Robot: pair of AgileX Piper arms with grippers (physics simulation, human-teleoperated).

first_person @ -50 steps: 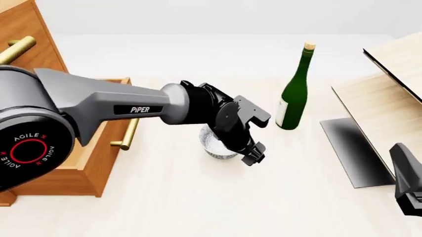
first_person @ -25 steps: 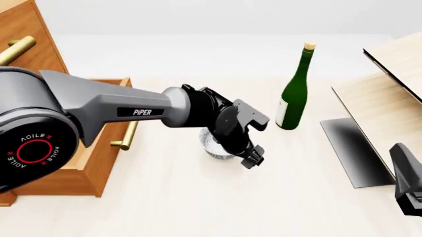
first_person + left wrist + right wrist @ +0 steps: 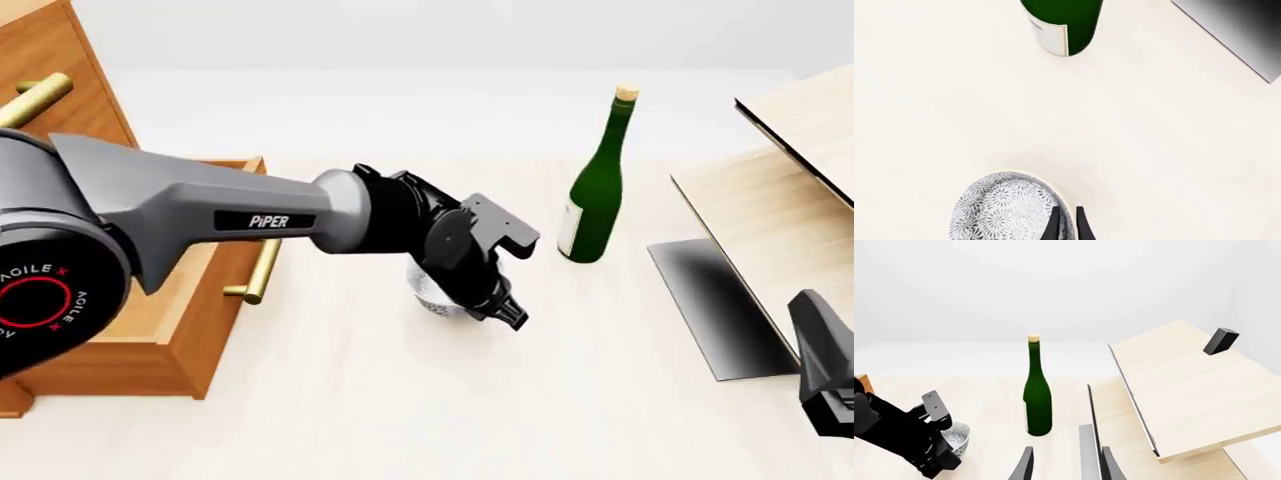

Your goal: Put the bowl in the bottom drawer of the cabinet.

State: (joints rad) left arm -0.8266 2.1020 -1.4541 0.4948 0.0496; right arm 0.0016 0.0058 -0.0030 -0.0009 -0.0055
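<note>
The small speckled white bowl (image 3: 429,299) sits largely hidden behind my left gripper (image 3: 505,312) near the middle of the table. In the left wrist view the two dark fingertips (image 3: 1052,226) are pinched close together on the rim of the bowl (image 3: 1004,212), so that gripper is shut on it. To the left stands the orange-brown cabinet (image 3: 47,60), its bottom drawer (image 3: 180,325) pulled out, brass handle (image 3: 262,268) facing the bowl. My right gripper (image 3: 1066,467) is open and holds nothing, low at the right edge (image 3: 825,375), far from the bowl (image 3: 958,436).
A green wine bottle (image 3: 597,190) stands upright just right of and behind the bowl. Pale wooden furniture (image 3: 787,190) with a black panel (image 3: 714,305) fills the right side. An upper brass handle (image 3: 34,100) juts from the cabinet.
My left gripper has shifted slightly left and up, with the bowl still in about the same spot, and its wrist has turned a little. The right arm has stayed put.
</note>
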